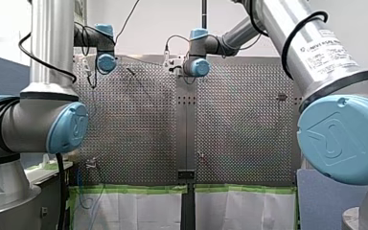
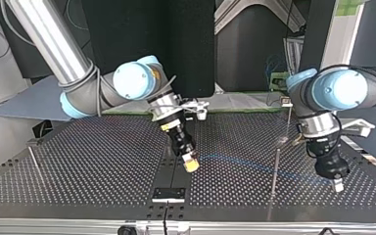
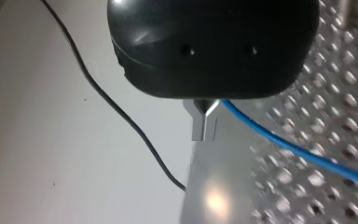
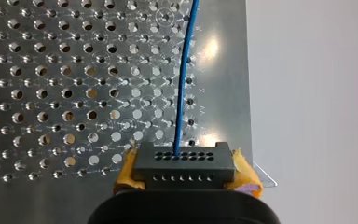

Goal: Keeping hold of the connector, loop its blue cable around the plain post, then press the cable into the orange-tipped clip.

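Observation:
In the right wrist view a black connector (image 4: 182,165) with rows of holes sits between the yellow pads of my right gripper (image 4: 184,177), which is shut on it. Its blue cable (image 4: 182,93) runs straight ahead over the perforated table. In the top view that gripper (image 2: 191,164) hangs low near the table's middle. The faint blue cable (image 2: 254,161) runs toward my left gripper (image 2: 338,185) at the view's right. A thin plain post (image 2: 276,166) stands just beside that line. My left gripper (image 3: 204,125) has its metal fingers shut, and the blue cable (image 3: 298,149) leaves from their base.
A second thin post (image 2: 33,157) stands at the top view's left. A small fixture on a thin stem (image 2: 286,102) stands at the far edge. A black plate (image 2: 169,194) lies near the near edge. A loose black wire (image 3: 121,116) runs beside my left gripper.

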Motion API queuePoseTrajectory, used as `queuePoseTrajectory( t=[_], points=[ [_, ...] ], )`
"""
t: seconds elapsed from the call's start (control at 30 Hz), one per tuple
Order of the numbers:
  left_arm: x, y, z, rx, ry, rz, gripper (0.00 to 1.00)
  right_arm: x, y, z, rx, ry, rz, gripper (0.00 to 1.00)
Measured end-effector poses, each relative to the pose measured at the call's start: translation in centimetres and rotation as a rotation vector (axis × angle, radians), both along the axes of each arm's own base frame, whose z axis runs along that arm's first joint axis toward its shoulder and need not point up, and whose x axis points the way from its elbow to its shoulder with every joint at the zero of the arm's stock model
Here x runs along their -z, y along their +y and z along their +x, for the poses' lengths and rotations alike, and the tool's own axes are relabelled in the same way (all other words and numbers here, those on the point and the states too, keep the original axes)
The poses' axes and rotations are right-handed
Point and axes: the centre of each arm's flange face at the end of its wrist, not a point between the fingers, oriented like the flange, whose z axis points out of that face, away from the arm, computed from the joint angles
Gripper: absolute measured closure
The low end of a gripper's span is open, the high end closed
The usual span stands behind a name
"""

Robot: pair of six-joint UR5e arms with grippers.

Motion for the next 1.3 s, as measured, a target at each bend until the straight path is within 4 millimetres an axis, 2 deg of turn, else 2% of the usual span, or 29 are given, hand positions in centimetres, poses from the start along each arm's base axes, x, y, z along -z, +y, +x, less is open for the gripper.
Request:
queuePoseTrajectory(
  t=[0.4, 0.6, 0.8, 0.83, 0.87, 0.9, 0.97, 1.0, 1.07, 1.1, 1.17, 1.2, 1.23, 1.27, 1.3],
  points=[
    [4.7, -0.7, 3.4, 0.104, 0.085, 0.026, 1.00, 0.4, -1.4, -0.2, 0.063, -0.029, -0.013, 1.00],
    [5.8, -0.9, 3.8, 0.133, 0.104, 0.020, 1.00, 2.2, -1.8, 0.1, 0.082, -0.009, 0.005, 1.00],
    [7.8, -1.3, 4.3, 0.147, 0.149, 0.014, 1.00, 3.8, -1.9, 0.4, 0.097, 0.023, 0.021, 1.00],
    [8.0, -1.3, 4.3, 0.148, 0.153, 0.013, 0.97, 4.2, -1.9, 0.4, 0.101, 0.031, 0.025, 1.00],
    [8.1, -1.4, 4.3, 0.148, 0.157, 0.011, 0.88, 4.7, -2.0, 0.4, 0.106, 0.042, 0.030, 1.00],
    [8.2, -1.4, 4.3, 0.147, 0.159, 0.008, 0.88, 5.1, -2.0, 0.5, 0.108, 0.051, 0.035, 1.00],
    [8.4, -1.4, 4.3, 0.148, 0.161, -0.001, 0.71, 6.2, -2.0, 0.6, 0.112, 0.074, 0.051, 1.00],
    [8.5, -1.4, 4.2, 0.150, 0.162, -0.005, 0.71, 6.7, -2.0, 0.6, 0.113, 0.085, 0.060, 1.00],
    [8.9, -1.5, 4.1, 0.158, 0.165, -0.018, 0.55, 8.1, -1.9, 0.8, 0.117, 0.107, 0.079, 1.00],
    [9.1, -1.5, 4.0, 0.161, 0.167, -0.025, 0.55, 8.7, -1.9, 0.9, 0.120, 0.117, 0.086, 1.00],
    [9.7, -1.5, 3.8, 0.166, 0.171, -0.041, 0.39, 10.1, -1.9, 1.1, 0.128, 0.138, 0.102, 1.00],
    [9.9, -1.5, 3.7, 0.168, 0.171, -0.048, 0.39, 10.7, -1.8, 1.2, 0.131, 0.149, 0.109, 1.00],
    [10.0, -1.6, 3.6, 0.170, 0.171, -0.054, 0.29, 11.4, -1.8, 1.3, 0.135, 0.159, 0.115, 1.00],
    [10.3, -1.6, 3.5, 0.174, 0.171, -0.062, 0.05, 12.2, -1.7, 1.5, 0.141, 0.175, 0.123, 1.00],
    [10.4, -1.6, 3.5, 0.177, 0.173, -0.068, 0.05, 12.8, -1.6, 1.6, 0.145, 0.187, 0.129, 1.00]
  ],
)
